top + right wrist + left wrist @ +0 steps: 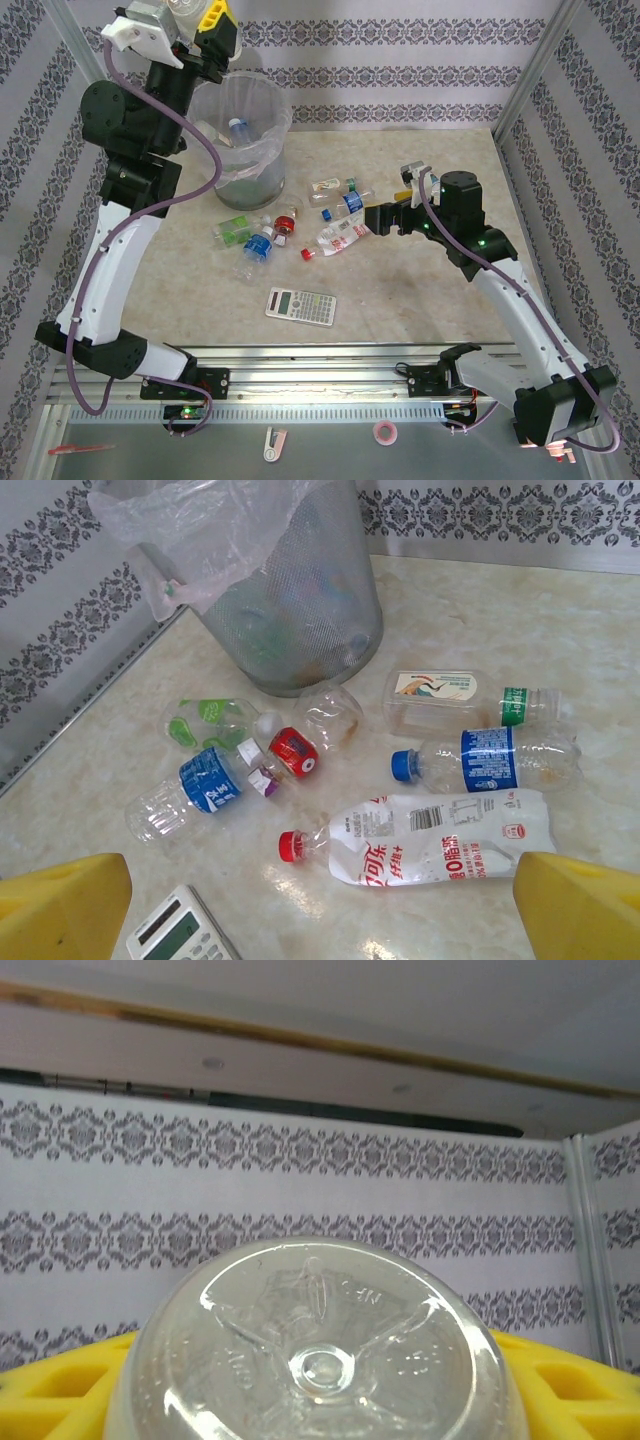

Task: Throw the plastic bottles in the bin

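Observation:
My left gripper (196, 22) is raised high above the bin (262, 165), shut on a clear plastic bottle (185, 9). In the left wrist view the bottle's moulded base (320, 1350) sits between my yellow fingers (60, 1400). The bin (300, 610), lined with a clear bag, holds bottles, one with a blue cap (238, 126). Several plastic bottles lie on the table beside it. Among them are a crushed white-labelled one with a red cap (440, 845) (340, 237) and a blue-labelled one (490, 760). My right gripper (372, 220) (320, 915) hangs open well above the crushed one.
A flat grey calculator (301, 305) (180, 930) lies near the front of the bottle pile. Patterned walls and metal posts (520, 90) close in the table. A pink tape roll (385, 432) lies beyond the front rail.

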